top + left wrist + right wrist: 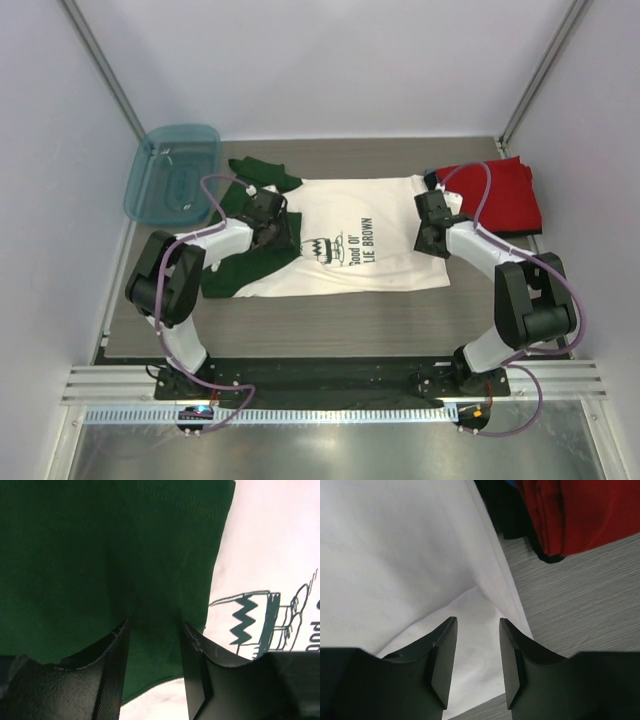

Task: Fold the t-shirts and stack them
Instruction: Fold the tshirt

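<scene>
Black fingers of the left gripper (154, 625) fill the bottom of its wrist view, half spread, tips down on the dark green sleeve (100, 555). Creases run toward the gap, but nothing is visibly nipped between the jaws. The right gripper (477, 622) stands likewise part open over a turned-over edge of white cloth, close to the bare tabletop (580, 595).

From above, the white t-shirt (370, 250) lies spread flat, print up, across the middle of the frame, sleeves toward the left and hem toward the right. A folded red shirt (500, 195) sits at the upper right, just beside the hem, with darker cloth beneath it. The teal tub (175, 175) is at the upper left, apart from the shirts.

Judging by the look of it, the shirt is light, limp cloth that will sag and drag when lifted. It should be taken at hems and seams, where doubled layers give the jaws something to bite.
</scene>
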{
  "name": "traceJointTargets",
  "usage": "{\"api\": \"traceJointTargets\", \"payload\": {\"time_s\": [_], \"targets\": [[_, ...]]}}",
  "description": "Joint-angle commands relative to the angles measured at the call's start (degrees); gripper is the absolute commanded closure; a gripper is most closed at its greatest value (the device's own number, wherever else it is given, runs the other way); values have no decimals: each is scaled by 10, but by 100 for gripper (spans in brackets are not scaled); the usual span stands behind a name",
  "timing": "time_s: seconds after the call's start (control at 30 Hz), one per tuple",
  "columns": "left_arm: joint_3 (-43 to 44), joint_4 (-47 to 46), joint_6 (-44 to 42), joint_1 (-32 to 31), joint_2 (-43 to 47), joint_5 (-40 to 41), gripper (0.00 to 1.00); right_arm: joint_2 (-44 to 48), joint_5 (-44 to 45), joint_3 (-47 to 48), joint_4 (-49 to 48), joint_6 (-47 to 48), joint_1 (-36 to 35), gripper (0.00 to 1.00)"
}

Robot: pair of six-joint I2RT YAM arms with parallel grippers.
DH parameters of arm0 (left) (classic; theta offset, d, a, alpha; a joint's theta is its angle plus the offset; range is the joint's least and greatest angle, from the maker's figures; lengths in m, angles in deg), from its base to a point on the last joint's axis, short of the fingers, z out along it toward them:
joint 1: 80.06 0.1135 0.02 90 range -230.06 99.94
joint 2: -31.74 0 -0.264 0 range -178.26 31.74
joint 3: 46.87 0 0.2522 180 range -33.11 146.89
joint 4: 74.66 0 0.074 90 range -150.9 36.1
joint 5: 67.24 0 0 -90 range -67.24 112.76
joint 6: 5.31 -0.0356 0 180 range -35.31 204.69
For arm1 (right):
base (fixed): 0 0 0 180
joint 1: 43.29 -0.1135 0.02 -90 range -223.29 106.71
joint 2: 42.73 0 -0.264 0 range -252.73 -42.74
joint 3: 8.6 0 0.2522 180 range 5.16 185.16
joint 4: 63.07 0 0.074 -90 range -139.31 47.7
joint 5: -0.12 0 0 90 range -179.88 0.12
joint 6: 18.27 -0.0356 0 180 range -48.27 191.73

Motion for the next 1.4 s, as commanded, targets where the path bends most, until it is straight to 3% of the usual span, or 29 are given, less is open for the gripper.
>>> {"api": "traceJointTargets", "payload": {"time_s": [0.0,0.53,0.77,1.0,1.13,1.37], "targets": [[22,5,24,16,-36,-19,55,-11,52,31,3,1,15,55],[32,38,14,19,-26,2,57,-66,-16,58,-39,-21,38,57],[33,38,15,18,-28,-8,57,-84,-37,57,-50,-27,46,70],[33,38,15,19,-26,-8,58,-83,-39,39,-62,-32,52,77],[34,37,14,19,-28,-5,58,-79,-36,38,-62,-33,56,95],[34,40,13,18,-28,0,58,-28,-17,26,-51,-38,77,99]]}}
